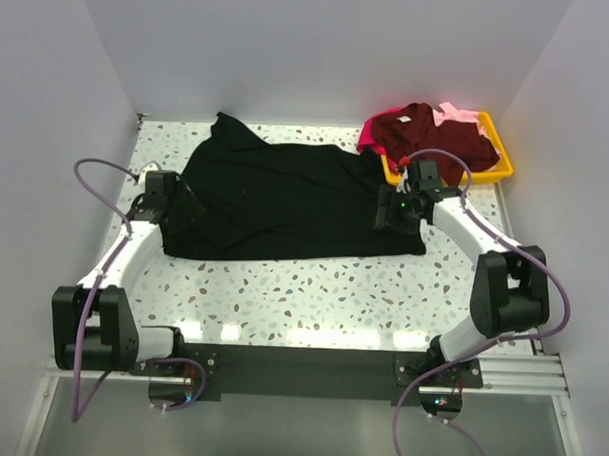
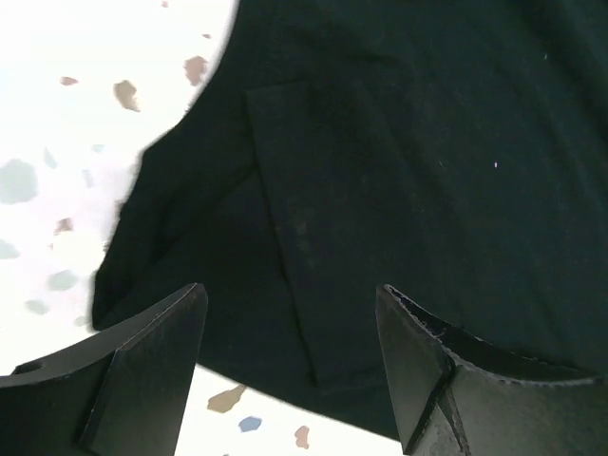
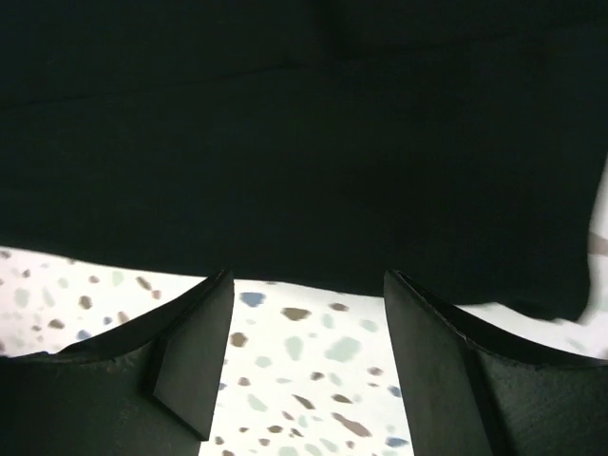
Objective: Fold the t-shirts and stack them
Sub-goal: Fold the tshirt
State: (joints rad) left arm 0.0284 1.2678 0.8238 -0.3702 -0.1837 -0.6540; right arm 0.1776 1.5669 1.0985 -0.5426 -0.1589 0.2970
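The large black t-shirt (image 1: 285, 202) lies spread across the middle of the table. My left gripper (image 1: 180, 206) is open over its left edge; the left wrist view shows black cloth (image 2: 399, 171) with a folded sleeve between the open fingers (image 2: 157, 366). My right gripper (image 1: 395, 213) is open over the shirt's right edge; in the right wrist view the black hem (image 3: 304, 171) lies just beyond the open fingers (image 3: 195, 347), with bare table between them. The maroon shirt (image 1: 428, 132), the magenta shirt (image 1: 371, 138) and the pale pink shirt (image 1: 459, 115) are heaped in the yellow tray (image 1: 504, 165).
The yellow tray stands at the table's back right corner, close behind the right arm. White walls close the table on the left, back and right. The speckled tabletop (image 1: 312, 288) shows in front of the black shirt.
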